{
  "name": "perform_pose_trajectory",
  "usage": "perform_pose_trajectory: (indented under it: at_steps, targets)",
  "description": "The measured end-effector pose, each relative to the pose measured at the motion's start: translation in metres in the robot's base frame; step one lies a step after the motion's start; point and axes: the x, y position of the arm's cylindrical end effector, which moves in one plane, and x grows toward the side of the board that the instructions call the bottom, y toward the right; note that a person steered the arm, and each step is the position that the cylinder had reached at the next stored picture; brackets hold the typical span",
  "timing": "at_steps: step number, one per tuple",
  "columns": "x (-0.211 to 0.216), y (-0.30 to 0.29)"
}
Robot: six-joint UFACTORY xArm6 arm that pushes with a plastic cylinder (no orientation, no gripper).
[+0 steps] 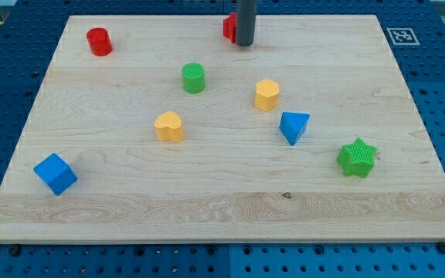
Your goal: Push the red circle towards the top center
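Observation:
The red circle point(99, 41) stands near the board's top left corner. My tip point(243, 44) is at the top centre of the board, far to the right of the red circle. A second red block point(229, 27), its shape mostly hidden by the rod, sits right beside the tip on its left, touching or nearly touching it.
A green circle point(194, 78), a yellow hexagon point(266, 94), a yellow heart point(169, 127), a blue triangle point(293, 127), a green star point(357, 157) and a blue cube point(55, 174) lie on the wooden board point(222, 208). A marker tag point(402, 35) lies off the top right corner.

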Motion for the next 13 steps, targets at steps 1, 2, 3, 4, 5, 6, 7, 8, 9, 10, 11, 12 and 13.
perform_pose_trajectory:
  at_steps: [1, 2, 3, 4, 5, 6, 7, 8, 9, 10, 11, 12, 13]
  targets:
    - [0.016, -0.011]
    - [0.017, -0.053]
    - [0.017, -0.096]
    - [0.017, -0.133]
    - [0.021, -0.161]
    - [0.029, -0.19]
    - [0.046, -0.21]
    - [0.055, -0.242]
    - [0.054, -0.279]
    - [0.033, -0.284]
    - [0.005, -0.284]
    - [-0.012, -0.283]
    - [-0.02, -0.279]
